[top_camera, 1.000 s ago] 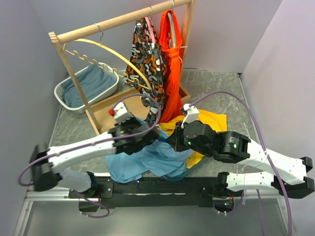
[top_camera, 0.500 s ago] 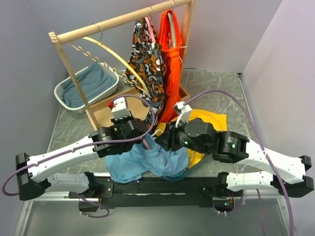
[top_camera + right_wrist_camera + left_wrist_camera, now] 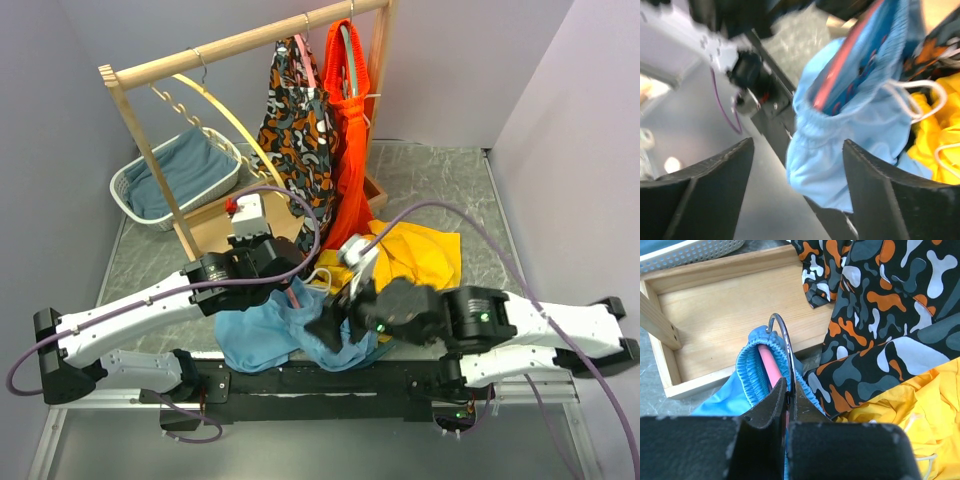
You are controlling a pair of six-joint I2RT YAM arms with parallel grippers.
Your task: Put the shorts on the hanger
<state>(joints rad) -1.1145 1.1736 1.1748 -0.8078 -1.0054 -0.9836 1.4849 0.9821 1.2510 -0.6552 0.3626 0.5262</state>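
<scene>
Grey tabletop (image 3: 440, 190) below; we judge threading underway: left gripper (image 3: 788, 390) pinches the hanger (image 3: 769, 365) inside the shorts (image 3: 747, 377); right gripper (image 3: 797, 150), spread at five o'clock, should pull fabric over.

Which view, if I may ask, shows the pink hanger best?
Left wrist: the pink hanger and its wire hook are sharp, inside the shorts waistband, pinched by the left end effector. Right wrist shows one blurred pink arm; top external only a sliver.
</scene>
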